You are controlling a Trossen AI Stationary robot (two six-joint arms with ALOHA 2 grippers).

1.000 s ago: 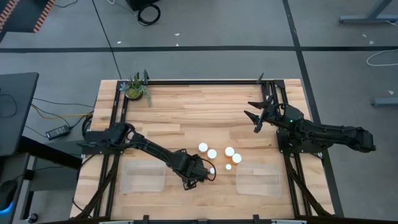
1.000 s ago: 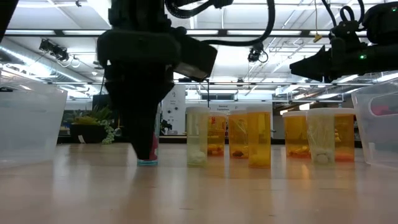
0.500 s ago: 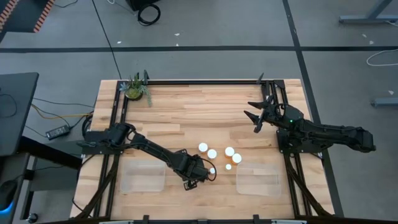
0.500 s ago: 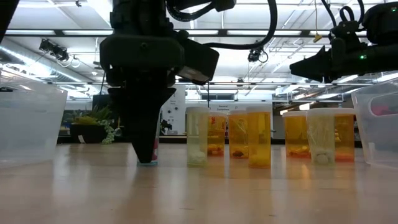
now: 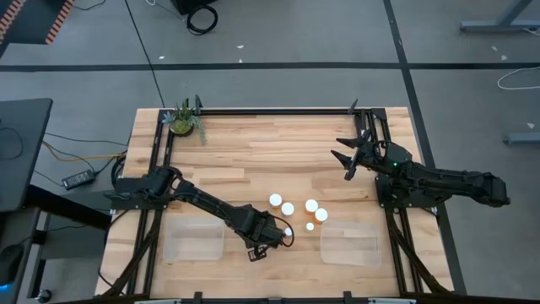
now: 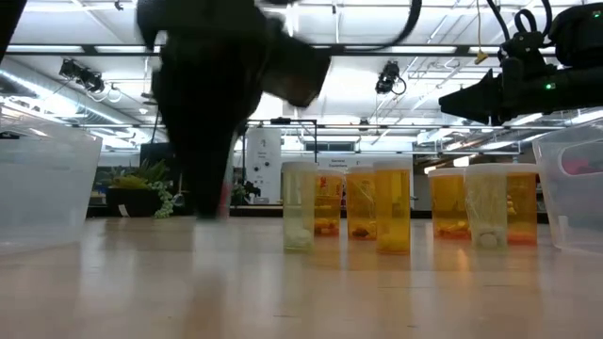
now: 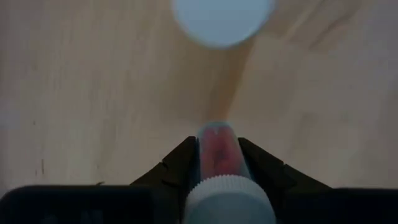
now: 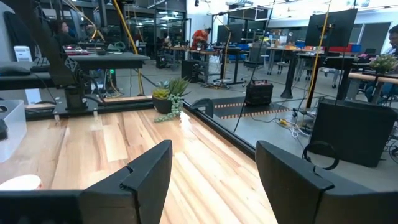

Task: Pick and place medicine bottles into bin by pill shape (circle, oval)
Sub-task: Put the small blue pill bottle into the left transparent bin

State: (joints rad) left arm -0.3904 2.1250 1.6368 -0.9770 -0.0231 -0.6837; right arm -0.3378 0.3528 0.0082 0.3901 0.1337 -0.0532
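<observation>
left hand (image 7: 214, 163) clamped, right hand (image 5: 348, 155) open

2 slender matte-black jointed arms on black bases at the table's side edges. Left hand (image 7: 216, 163): 2 dark wedge-shaped fingers (image 7: 177, 165) with stepped inner faces. Right hand (image 5: 348, 158): 2 broad black angular fingers (image 8: 146, 171) with bevelled edges; a small green indicator light glows on its wrist housing.

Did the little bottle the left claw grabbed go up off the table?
Yes. In the low view, the left gripper has lifted its small bottle off the table, while the orange bottles stayed put.
</observation>
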